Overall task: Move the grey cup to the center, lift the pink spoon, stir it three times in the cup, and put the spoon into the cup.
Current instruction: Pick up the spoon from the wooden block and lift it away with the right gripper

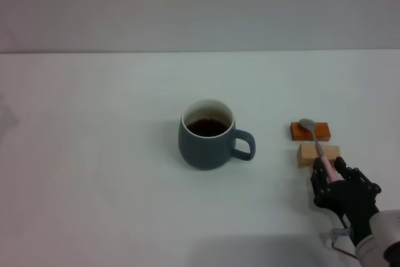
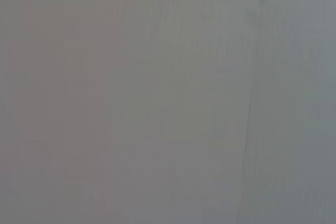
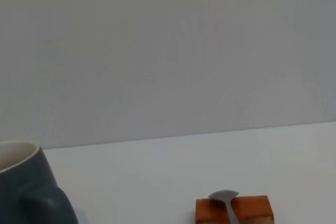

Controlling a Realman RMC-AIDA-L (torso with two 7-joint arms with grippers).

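Fingers [image 1: 326,168] of our right gripper [image 1: 332,174] are closing narrowly around the pale pink handle of the pink spoon [image 1: 315,144], so we are holding the spoon near the handle's end. From the gripper the spoon is reaching away toward the far side of the table [image 1: 94,154]. It is lying across the tan block [image 1: 319,154], which is just beyond the fingertips, and its grey metal bowl is resting on the orange block [image 1: 310,130], the next one farther out. In the right wrist view we are seeing the spoon bowl [image 3: 224,196] on top of the orange block [image 3: 235,211].

The grey cup [image 1: 207,134] is standing upright, well apart from the gripper, on its left and a little farther away. Its handle is pointing toward the blocks, and dark brown liquid is sitting inside it.

We are not seeing our left gripper in any view, so we cannot tell its state.
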